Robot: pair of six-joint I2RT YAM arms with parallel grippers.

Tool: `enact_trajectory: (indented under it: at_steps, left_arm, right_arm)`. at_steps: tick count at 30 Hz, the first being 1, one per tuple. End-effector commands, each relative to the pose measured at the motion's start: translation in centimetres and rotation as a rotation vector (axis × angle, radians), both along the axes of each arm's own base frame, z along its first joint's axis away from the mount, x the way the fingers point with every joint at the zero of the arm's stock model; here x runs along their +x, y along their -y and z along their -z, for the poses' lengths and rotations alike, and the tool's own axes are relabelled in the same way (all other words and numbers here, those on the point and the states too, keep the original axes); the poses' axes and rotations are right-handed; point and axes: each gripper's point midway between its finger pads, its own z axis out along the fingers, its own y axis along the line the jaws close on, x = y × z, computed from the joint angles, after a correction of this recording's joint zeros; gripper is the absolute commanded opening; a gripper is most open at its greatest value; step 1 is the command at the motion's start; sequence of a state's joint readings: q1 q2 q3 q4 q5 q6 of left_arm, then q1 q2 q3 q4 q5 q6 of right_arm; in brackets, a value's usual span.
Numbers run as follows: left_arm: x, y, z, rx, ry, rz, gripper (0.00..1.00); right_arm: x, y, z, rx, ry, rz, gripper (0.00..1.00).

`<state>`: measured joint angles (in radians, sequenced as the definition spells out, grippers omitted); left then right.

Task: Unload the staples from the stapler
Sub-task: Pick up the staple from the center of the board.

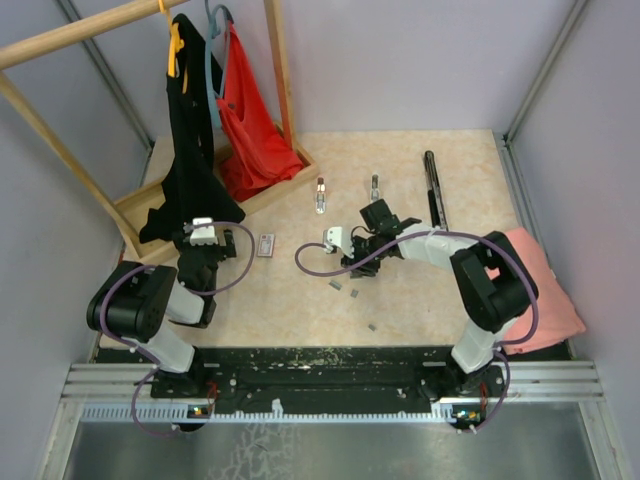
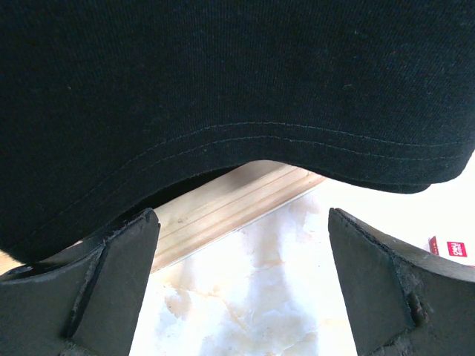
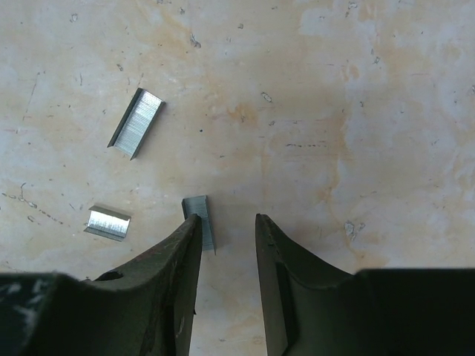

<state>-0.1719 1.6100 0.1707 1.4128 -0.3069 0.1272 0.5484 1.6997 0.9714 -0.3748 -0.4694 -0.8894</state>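
Low over the table, right gripper stood narrowly apart beside the staples, left gripper gaped wide below a black garment

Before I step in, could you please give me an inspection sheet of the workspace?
Surface: table, mottled beige.
Job's things: stapler at back right; three strips of staples loose near the centre.
Clutter: two clips, box, pink cloth.
Grippers: left gripper open by the black garment; right gripper slightly open, empty, above the staples.
Cables: purple cable loops on both arms.
Surroundings: wooden rack, red garment, lilac walls.
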Motion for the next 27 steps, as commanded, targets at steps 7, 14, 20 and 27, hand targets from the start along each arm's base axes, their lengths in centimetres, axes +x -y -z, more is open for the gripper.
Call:
enact_trajectory:
  at_steps: [7,14,20,27]
  left_arm:
    - [0.5,-0.2,-1.0,-0.021,0.038,-0.010,1.00]
    - [0.5,-0.2,-1.0,-0.022,0.038,-0.011,1.00]
    - [0.5,-0.2,-1.0,-0.022,0.039,-0.011,1.00]
    - [0.5,-0.2,-1.0,-0.022,0.038,-0.010,1.00]
  right_arm:
    - [1.3,-1.0,-0.8,0.005,0.040,-0.013,0.31]
    - [1.0,-0.7,-0.3,-0.025,0.026,-0.024,0.11]
    - [1.3,-0.7,-0.6,-0.025,0.035,0.003,0.00]
    - [2.9,-1.1,-2.9,0.033,0.122,0.082,0.00]
